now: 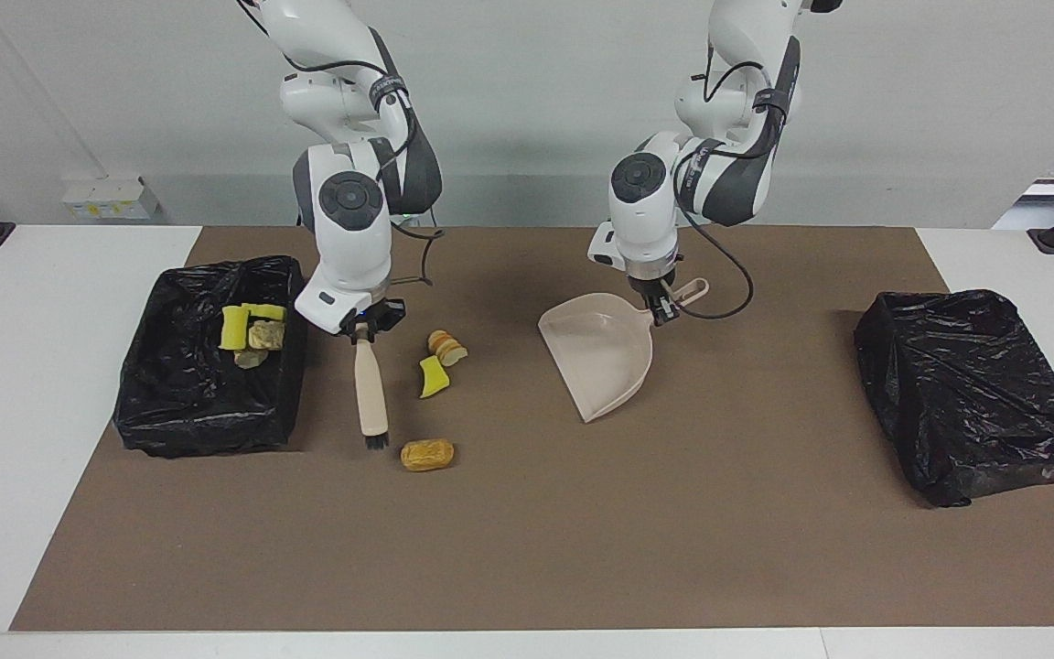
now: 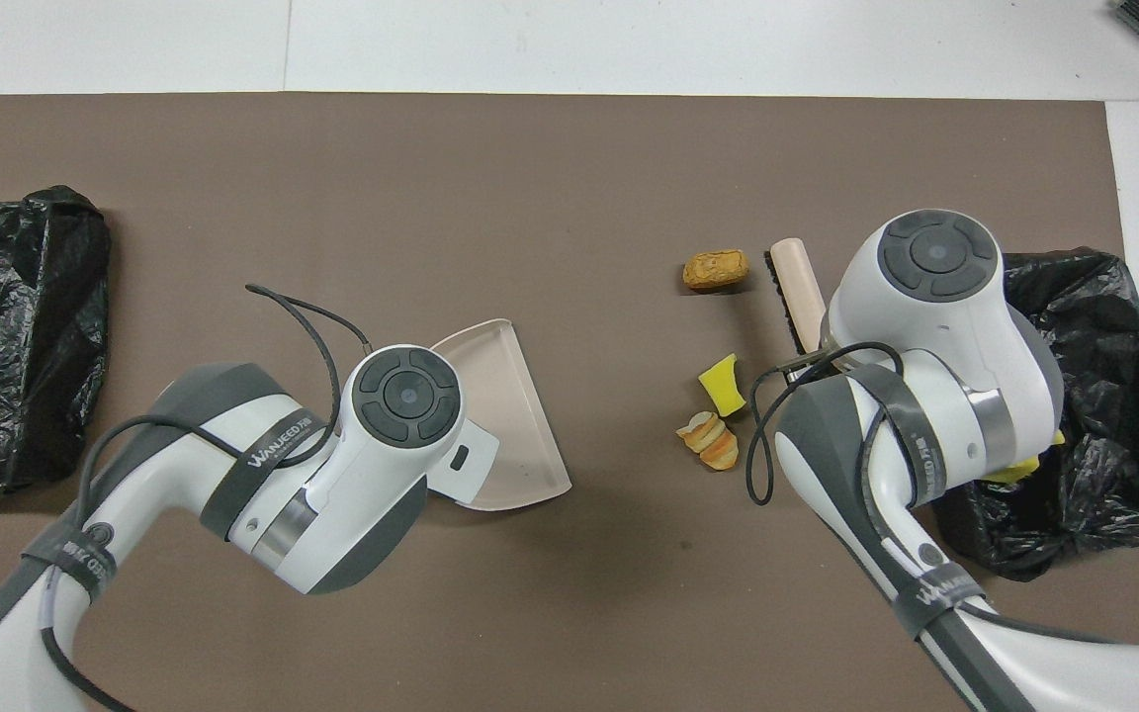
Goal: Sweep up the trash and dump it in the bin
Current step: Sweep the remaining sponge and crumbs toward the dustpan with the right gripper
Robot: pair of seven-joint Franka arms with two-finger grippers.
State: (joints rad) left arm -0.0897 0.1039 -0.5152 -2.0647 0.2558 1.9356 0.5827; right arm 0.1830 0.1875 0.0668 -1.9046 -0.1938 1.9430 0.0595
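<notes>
On the brown mat (image 1: 527, 549) that covers the counter (image 1: 33, 412), three scraps of trash lie loose: a striped pastry piece (image 1: 446, 347) nearest the robots, a yellow sponge chunk (image 1: 433, 377) just beside it, and a golden-brown piece (image 1: 426, 454) farther out. More trash (image 1: 251, 331) sits in the open black-lined bin (image 1: 207, 403) at the right arm's end of the counter.

The right gripper (image 1: 363, 332) has its jaws clamped on the handle of the brush (image 1: 369, 394), which hangs down with its black bristles close to the mat, between the bin and the loose scraps, the bristles near the golden-brown piece.

The left gripper (image 1: 663, 313) has its jaws closed on the handle of the beige dustpan (image 1: 602, 355), held tilted with its wide lip toward the mat, well apart from the scraps, toward the middle of the counter.

A second bin (image 1: 975, 394), wrapped in black plastic, stands at the left arm's end.
</notes>
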